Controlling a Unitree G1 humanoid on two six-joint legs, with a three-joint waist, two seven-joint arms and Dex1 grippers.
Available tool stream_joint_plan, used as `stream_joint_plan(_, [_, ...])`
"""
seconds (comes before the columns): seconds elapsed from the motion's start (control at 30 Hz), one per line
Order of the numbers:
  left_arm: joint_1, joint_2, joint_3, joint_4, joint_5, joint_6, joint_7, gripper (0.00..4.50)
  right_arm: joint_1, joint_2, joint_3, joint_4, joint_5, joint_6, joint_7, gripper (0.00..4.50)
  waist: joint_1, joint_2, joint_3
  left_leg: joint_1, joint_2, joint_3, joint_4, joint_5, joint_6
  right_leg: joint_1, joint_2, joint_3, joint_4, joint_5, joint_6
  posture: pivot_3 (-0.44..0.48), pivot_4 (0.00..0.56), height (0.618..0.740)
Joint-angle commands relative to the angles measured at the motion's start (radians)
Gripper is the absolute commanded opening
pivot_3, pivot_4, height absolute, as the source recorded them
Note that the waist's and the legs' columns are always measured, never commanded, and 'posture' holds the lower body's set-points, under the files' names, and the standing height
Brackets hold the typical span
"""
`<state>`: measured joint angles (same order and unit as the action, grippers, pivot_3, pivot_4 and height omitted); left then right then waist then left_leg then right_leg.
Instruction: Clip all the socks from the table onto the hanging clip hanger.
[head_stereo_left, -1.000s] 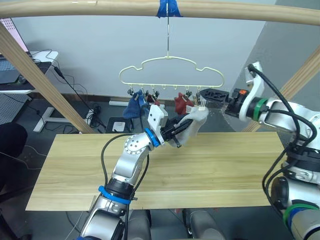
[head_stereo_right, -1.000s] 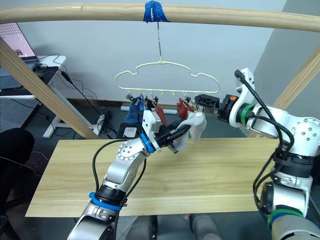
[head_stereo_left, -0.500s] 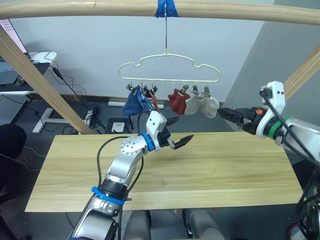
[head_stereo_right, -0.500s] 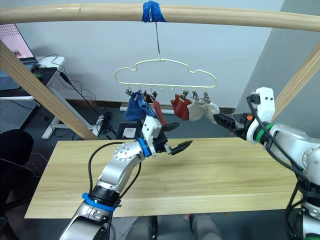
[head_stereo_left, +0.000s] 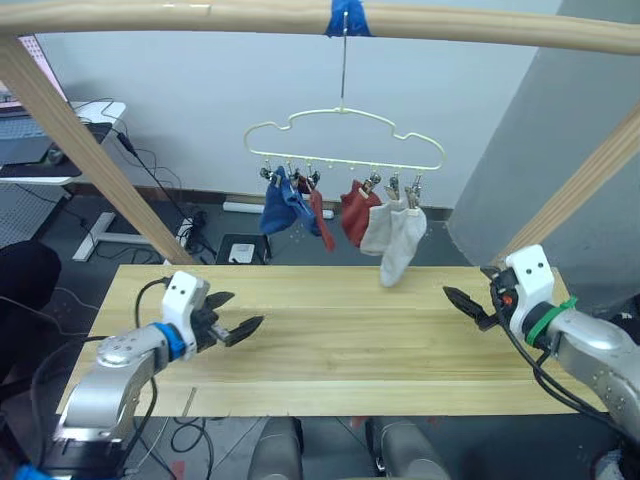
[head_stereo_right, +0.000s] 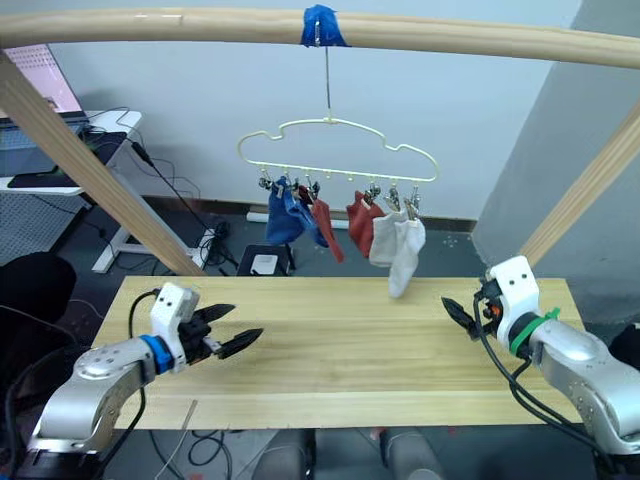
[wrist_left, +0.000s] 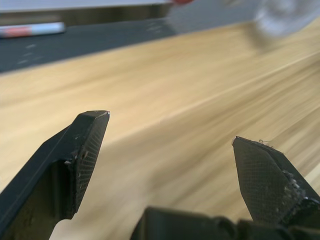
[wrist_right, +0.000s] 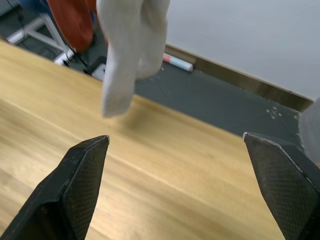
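Hanging from the thin pale cream wire clip hanger (head_stereo_left: 345, 140) with its wavy outline are the soft knit ankle socks (head_stereo_left: 343, 213): blue at left, rust red mid, two light grey (head_stereo_right: 400, 248) at right. The wide pale wood-plank table (head_stereo_left: 340, 350) has no sock left that I can see, so the job looks done.

Best move now, I'd judge: hold both arms low and well apart from the hanger, so nothing bumps a sock loose.

Left gripper (head_stereo_left: 232, 318) is spread, empty, near the table's left end. Right gripper (head_stereo_right: 458, 311) sits by the right end; the right wrist view shows its fingers (wrist_right: 82, 187) wide apart, holding nothing.

Hard to make out: the blue and red socks overlap, so I can't count all six; clips too small to check grip. The table's near edge is partly hidden by the arms.
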<state>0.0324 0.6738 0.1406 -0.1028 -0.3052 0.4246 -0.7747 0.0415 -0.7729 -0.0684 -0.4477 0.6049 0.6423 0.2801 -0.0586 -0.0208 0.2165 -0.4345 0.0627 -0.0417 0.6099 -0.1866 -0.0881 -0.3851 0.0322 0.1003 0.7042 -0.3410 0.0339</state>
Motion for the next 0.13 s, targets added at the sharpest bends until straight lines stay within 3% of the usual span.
stream_joint_plan(0.03, [0.011,0.015,0.051,0.009,0.005,-0.055,0.003,4.47,0.019,0.033,-0.027,0.002,-0.057,-0.049,0.019,4.5,0.009,0.0,0.0,0.0,0.0,0.0,0.0,0.0,0.0,0.0,0.0,0.0,0.0,0.0,0.0,0.023,0.178,0.74])
stream_joint_plan(0.13, [0.0,0.016,0.053,0.023,0.006,-0.074,-0.005,4.47,0.009,0.05,-0.044,0.029,-0.086,-0.055,0.038,4.5,0.012,0.0,0.0,0.0,0.0,0.0,0.0,0.0,0.0,0.0,0.0,-0.001,0.0,0.0,0.0,0.032,0.179,0.74])
